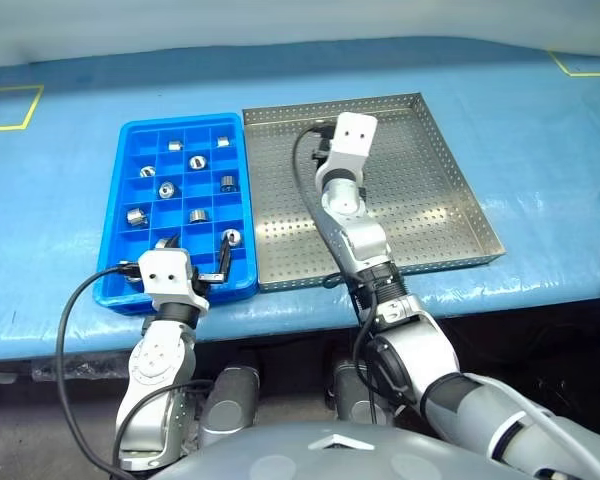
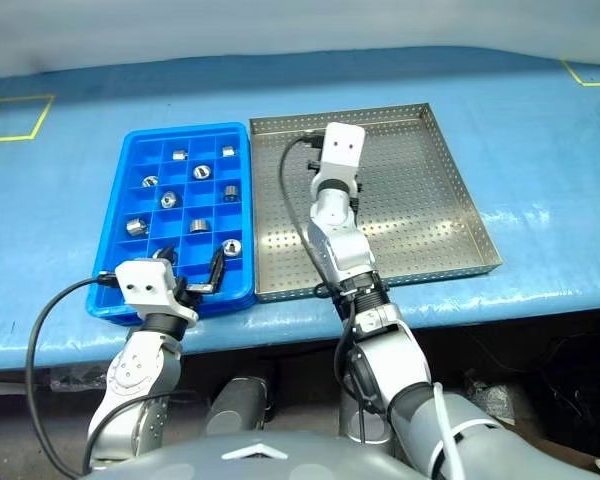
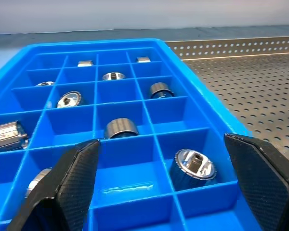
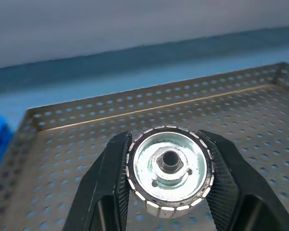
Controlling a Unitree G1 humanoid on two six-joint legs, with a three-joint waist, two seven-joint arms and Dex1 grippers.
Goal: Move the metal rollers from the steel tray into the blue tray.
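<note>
Metal roller [image 4: 169, 168] clamped in right end effector [image 4: 169, 192], bore facing wrist, above steel tray [image 1: 450, 215] near its blue-tray edge. Blue tray [image 1: 120, 230] lies leftward, just beside, rollers already in several compartments. Left end effector [image 3: 159, 183] wide open, empty, at blue tray's near edge.

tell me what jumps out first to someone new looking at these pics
The right claw, over the steel tray, is shut on a shiny metal roller with its hollow centre facing the wrist camera. Beside the steel tray, on the robot's left, the blue tray already holds rollers scattered among its compartments, with the open left claw at its near edge.
</note>
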